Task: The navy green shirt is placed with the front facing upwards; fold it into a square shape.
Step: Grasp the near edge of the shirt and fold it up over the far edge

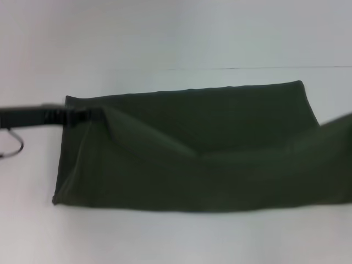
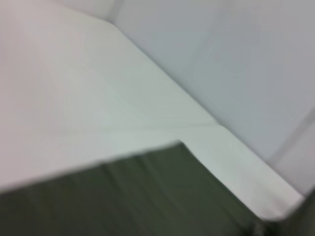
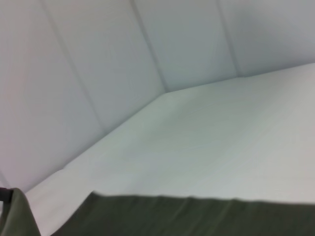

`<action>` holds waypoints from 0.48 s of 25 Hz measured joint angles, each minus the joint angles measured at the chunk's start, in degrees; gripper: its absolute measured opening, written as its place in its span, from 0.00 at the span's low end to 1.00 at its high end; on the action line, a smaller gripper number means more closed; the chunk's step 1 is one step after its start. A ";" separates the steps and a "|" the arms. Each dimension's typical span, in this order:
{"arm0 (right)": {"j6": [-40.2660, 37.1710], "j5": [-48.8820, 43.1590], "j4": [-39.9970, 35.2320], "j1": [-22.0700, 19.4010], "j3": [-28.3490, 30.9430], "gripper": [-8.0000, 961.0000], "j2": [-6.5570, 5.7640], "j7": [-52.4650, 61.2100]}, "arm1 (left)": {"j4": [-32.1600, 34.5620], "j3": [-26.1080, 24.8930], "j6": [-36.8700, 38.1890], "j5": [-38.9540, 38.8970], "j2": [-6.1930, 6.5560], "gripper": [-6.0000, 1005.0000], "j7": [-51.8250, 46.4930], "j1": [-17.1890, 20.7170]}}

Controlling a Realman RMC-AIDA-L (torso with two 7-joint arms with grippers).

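Note:
The navy green shirt (image 1: 209, 159) lies on the white table as a long dark olive band with no lettering showing. My left gripper (image 1: 91, 114) reaches in from the left at the shirt's far left corner, shut on a raised flap of cloth that peaks at its tip. At the right end the shirt lifts off the table and runs out of the head view; my right gripper is outside that view. Both wrist views show the shirt's straight edge (image 2: 147, 196) (image 3: 197, 216) against the table.
The white table (image 1: 165, 236) spreads around the shirt, with a seam line (image 1: 264, 68) at the back. White walls (image 3: 98, 59) meet the table behind. A dark cable loop (image 1: 14, 146) hangs under the left arm.

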 joint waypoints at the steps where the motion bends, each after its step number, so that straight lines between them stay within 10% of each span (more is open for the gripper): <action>1: 2.43 0.02 0.04 1.26 -0.10 0.10 0.40 0.25 | -0.97 0.15 -3.42 0.09 0.11 0.01 -0.21 -1.17; 12: 33.12 0.95 10.70 12.39 -1.39 0.11 2.75 -3.57 | -9.51 5.13 -35.95 -0.23 -2.09 0.01 0.12 -6.32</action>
